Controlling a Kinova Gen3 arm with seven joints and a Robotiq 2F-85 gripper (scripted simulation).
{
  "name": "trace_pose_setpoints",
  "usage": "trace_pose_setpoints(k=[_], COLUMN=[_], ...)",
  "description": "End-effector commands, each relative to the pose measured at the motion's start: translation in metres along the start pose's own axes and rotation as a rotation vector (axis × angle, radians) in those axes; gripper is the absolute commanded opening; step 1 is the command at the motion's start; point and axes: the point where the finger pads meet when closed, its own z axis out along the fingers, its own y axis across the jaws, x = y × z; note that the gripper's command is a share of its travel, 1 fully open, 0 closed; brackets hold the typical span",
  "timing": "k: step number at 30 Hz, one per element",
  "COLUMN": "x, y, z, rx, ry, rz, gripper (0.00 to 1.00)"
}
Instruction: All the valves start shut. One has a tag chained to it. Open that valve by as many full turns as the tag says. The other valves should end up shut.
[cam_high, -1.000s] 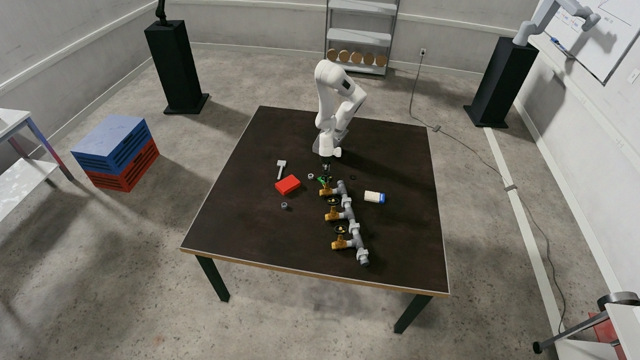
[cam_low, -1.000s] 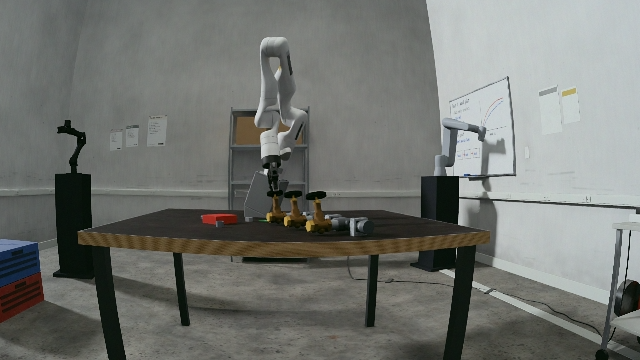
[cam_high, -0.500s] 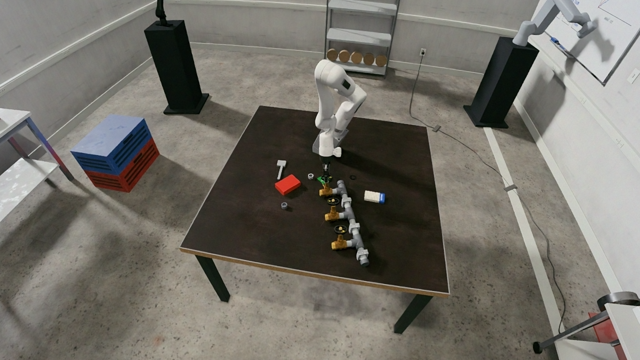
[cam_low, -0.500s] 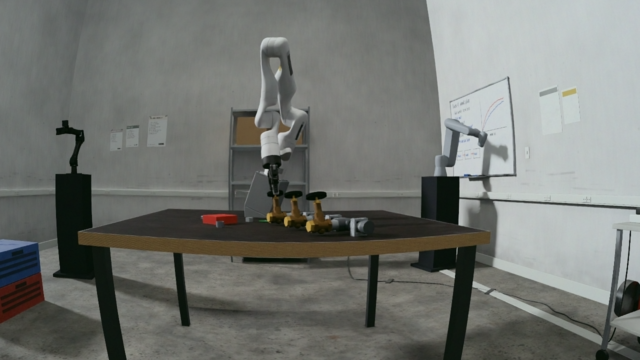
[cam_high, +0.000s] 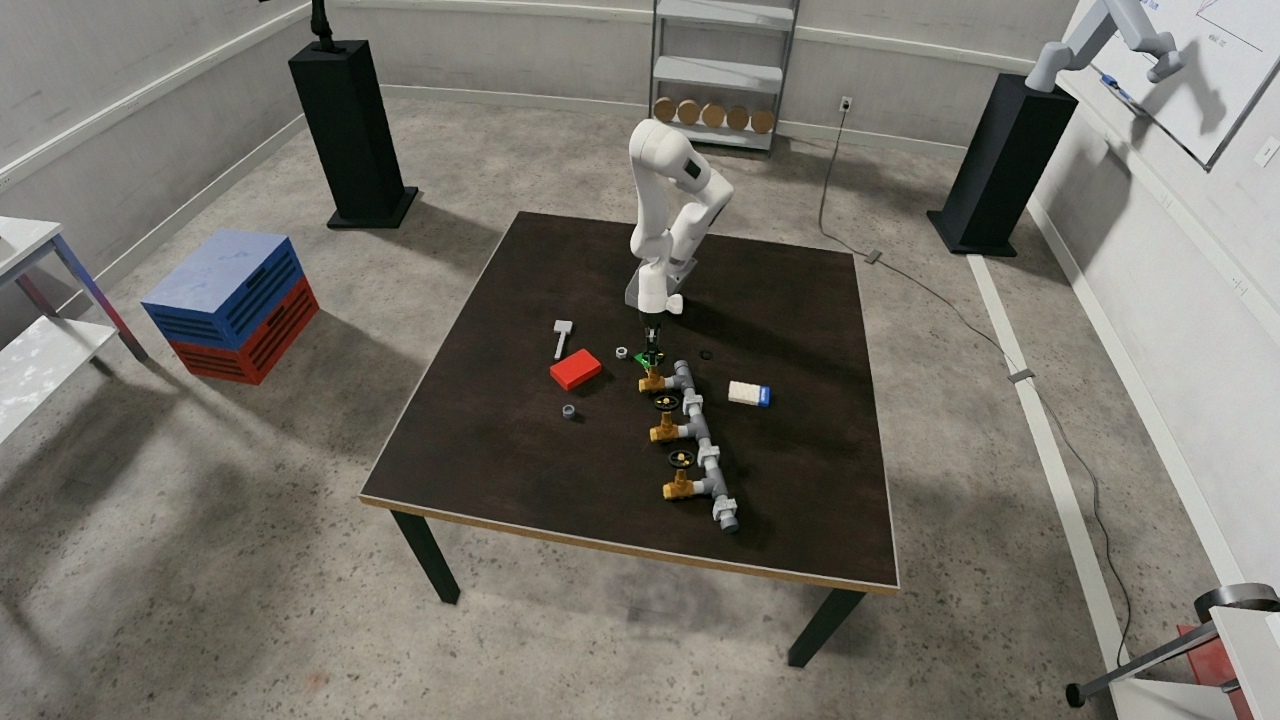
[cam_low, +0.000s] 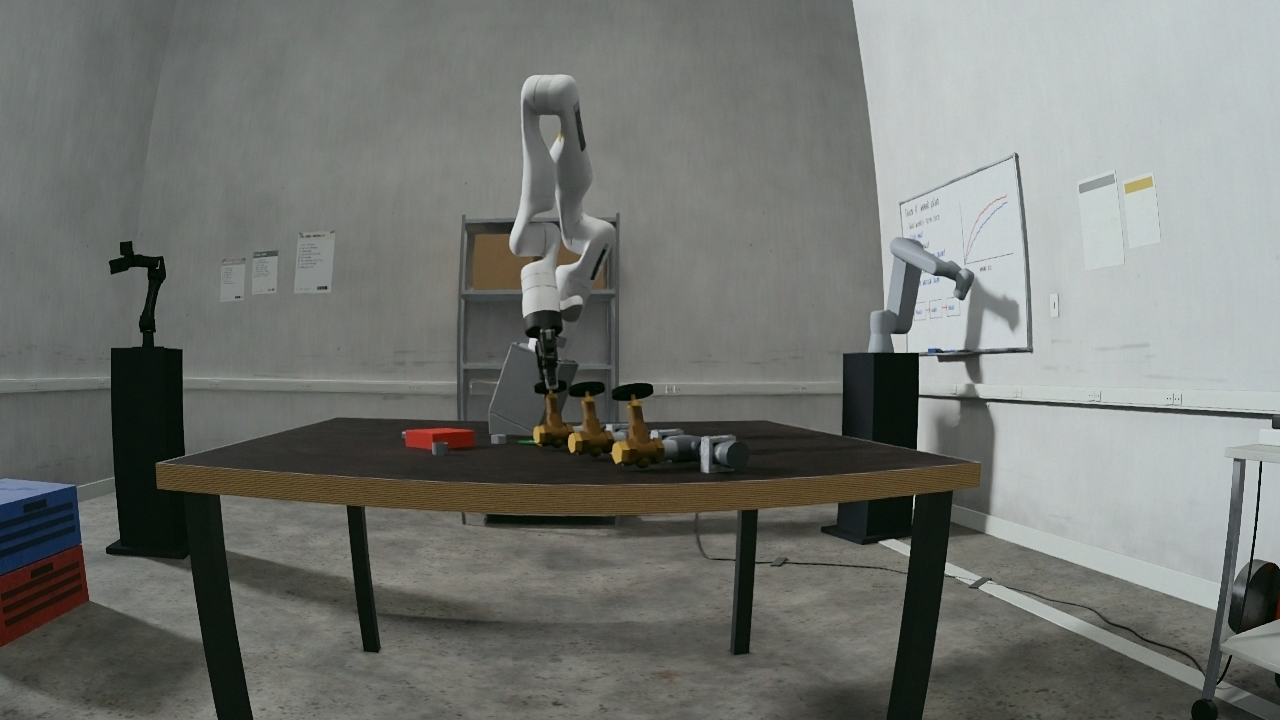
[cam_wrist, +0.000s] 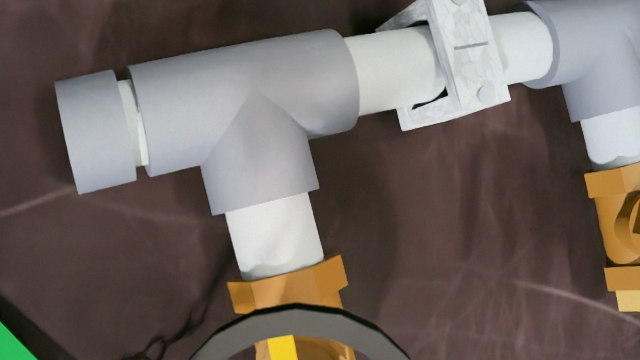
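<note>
A grey pipe manifold (cam_high: 702, 429) lies on the dark table with three brass valves, each with a black handwheel. The far valve's handwheel (cam_wrist: 300, 335) has a green tag (cam_high: 641, 359) beside it, joined by a thin chain (cam_wrist: 175, 330); a corner of the tag shows in the wrist view (cam_wrist: 12, 345). My gripper (cam_low: 546, 380) points straight down at this far handwheel, level with it, fingers partly closed in. The fingers are out of the wrist view, and I cannot tell whether they touch the wheel. The middle handwheel (cam_high: 665, 402) and near handwheel (cam_high: 680, 458) stand apart from the gripper.
A red block (cam_high: 574, 368), a white mallet (cam_high: 560, 336) and two small grey fittings (cam_high: 620, 352) (cam_high: 568, 411) lie left of the valves. A white and blue box (cam_high: 748, 393) and a black ring (cam_high: 705, 358) lie right of the pipe.
</note>
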Motion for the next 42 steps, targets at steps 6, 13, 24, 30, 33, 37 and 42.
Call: trace_pose_setpoints(k=[6, 13, 24, 30, 33, 37, 42], x=[-0.0002, -0.0002, -0.0002, -0.0002, -0.0002, -0.0001, -0.0001], y=[0.0004, 0.0004, 0.0004, 0.0004, 0.0004, 0.0004, 0.0004], z=[0.0000, 0.0000, 0.0000, 0.0000, 0.0000, 0.0000, 0.0000], rx=[-0.001, -0.001, -0.001, -0.001, -0.001, -0.001, -0.001], ry=[0.000, -0.001, -0.001, -0.001, -0.001, -0.001, -0.001], rz=[-0.043, -0.188, -0.510, -0.771, -0.902, -1.070, -1.186], gripper=[0.68, 0.68, 0.68, 0.68, 0.68, 0.68, 0.68])
